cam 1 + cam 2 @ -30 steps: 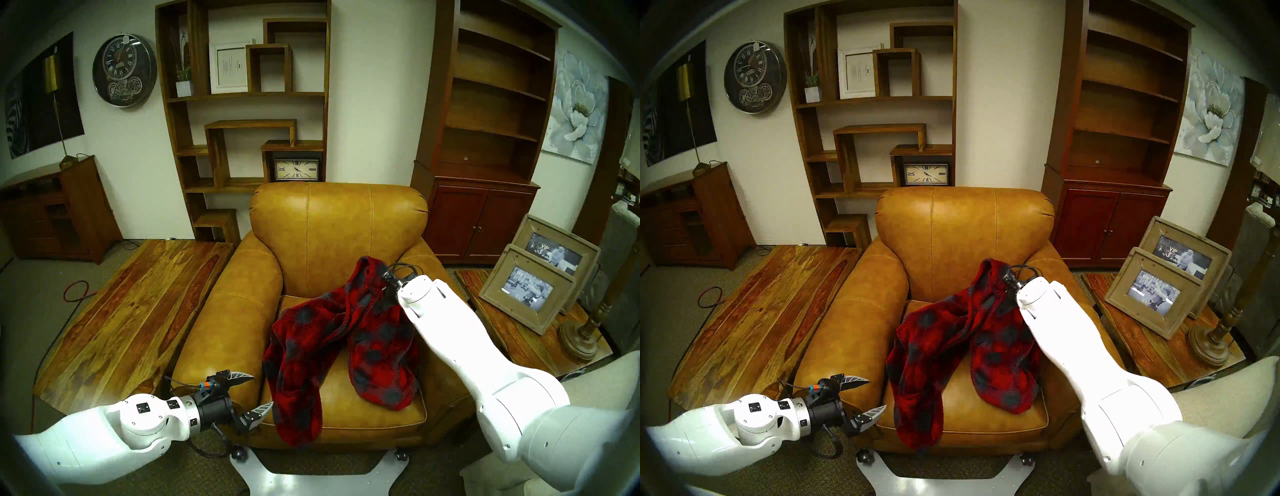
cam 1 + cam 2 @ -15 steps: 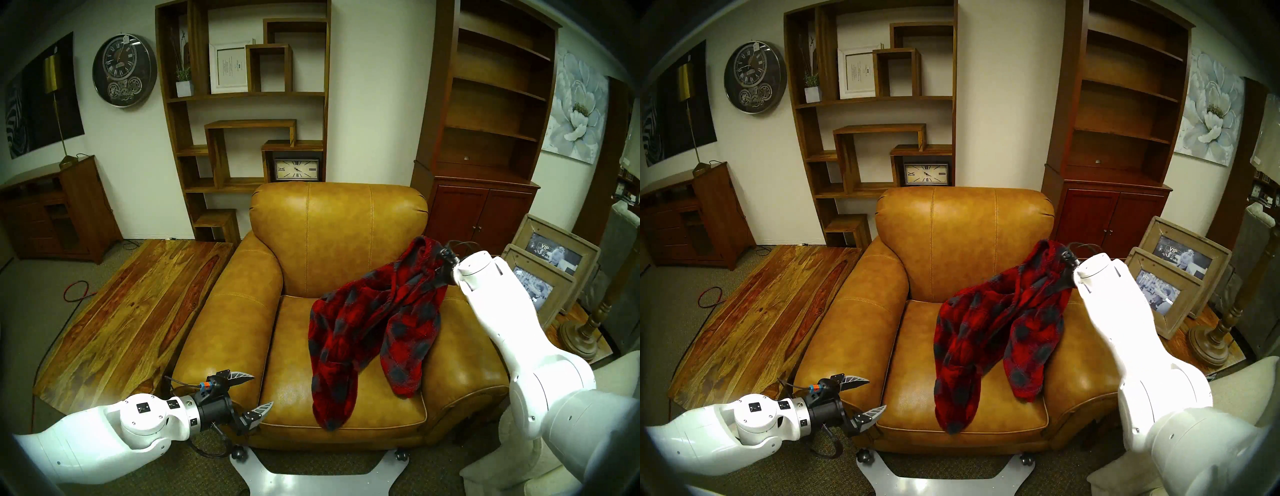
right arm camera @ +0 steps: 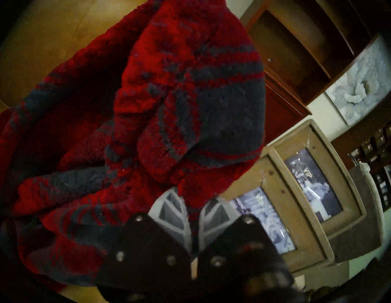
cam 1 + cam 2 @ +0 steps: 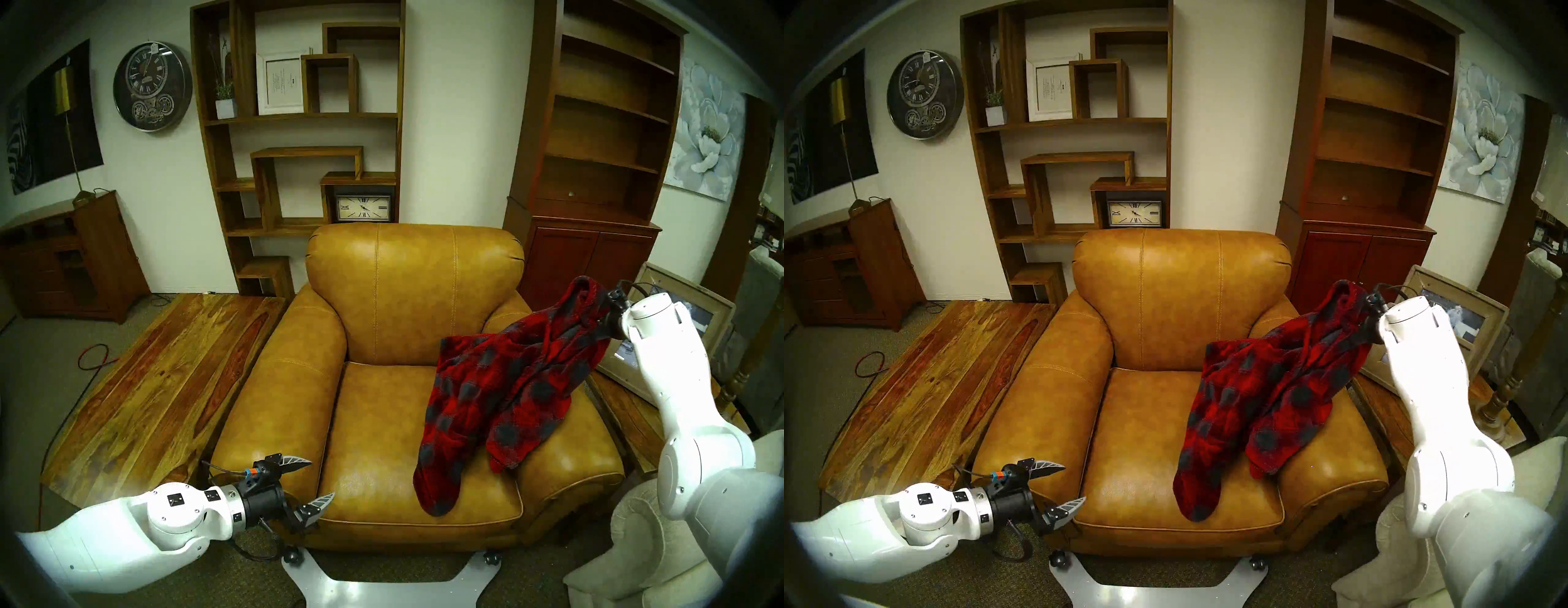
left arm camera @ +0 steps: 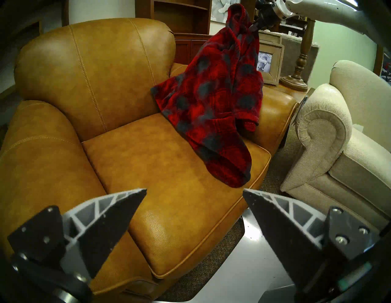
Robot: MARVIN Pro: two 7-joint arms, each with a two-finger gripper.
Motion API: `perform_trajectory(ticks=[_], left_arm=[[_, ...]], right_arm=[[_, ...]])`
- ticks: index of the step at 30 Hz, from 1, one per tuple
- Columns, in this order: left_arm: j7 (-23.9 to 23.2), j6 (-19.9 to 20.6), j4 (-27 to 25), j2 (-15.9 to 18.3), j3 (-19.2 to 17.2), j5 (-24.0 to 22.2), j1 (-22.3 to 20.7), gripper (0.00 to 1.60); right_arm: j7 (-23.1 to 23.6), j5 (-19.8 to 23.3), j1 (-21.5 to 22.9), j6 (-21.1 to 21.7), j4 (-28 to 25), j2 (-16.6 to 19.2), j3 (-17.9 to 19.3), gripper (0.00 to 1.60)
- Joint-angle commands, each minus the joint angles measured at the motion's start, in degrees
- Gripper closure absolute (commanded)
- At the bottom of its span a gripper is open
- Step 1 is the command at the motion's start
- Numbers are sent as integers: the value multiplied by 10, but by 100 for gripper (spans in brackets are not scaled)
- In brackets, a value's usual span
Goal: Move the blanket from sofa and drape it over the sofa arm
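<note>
The red-and-black plaid blanket (image 4: 509, 382) hangs bunched from my right gripper (image 4: 604, 312), which is shut on its top fold, above the outer side of the sofa arm (image 4: 568, 441). The blanket lies across that arm, and its lower end trails onto the right part of the seat of the tan leather sofa (image 4: 403, 288). The right wrist view shows the fingers (image 3: 169, 209) pinching the fleece (image 3: 169, 105). My left gripper (image 4: 322, 477) is open and empty at the sofa's front left corner. Its wrist view shows the blanket's lower end on the right part of the seat.
A long wooden table (image 4: 161, 382) stands left of the sofa. A side table with picture frames (image 4: 712, 305) and a lamp post (image 5: 302, 53) stands just right of my right gripper. A beige fabric chair (image 5: 338, 137) stands at the front right. Shelves (image 4: 297, 127) line the back wall.
My right gripper has carried the blanket to the right and a little up, from over the seat to over the right sofa arm. The blanket's tail slid across the seat. The left arm has not moved.
</note>
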Motion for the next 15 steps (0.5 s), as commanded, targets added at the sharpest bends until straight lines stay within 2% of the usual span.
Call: perform_trajectory(ticks=[1, 10, 15], left_arm=[[0, -2, -4, -1, -1, 0, -1, 0], [0, -2, -5, 0, 0, -1, -2, 0], [0, -3, -5, 0, 1, -1, -3, 0]], right_arm=[[21, -30, 11, 2, -13, 62, 62, 160], [111, -82, -45, -3, 11, 106, 100, 160], [156, -114, -61, -18, 16, 124, 121, 160]])
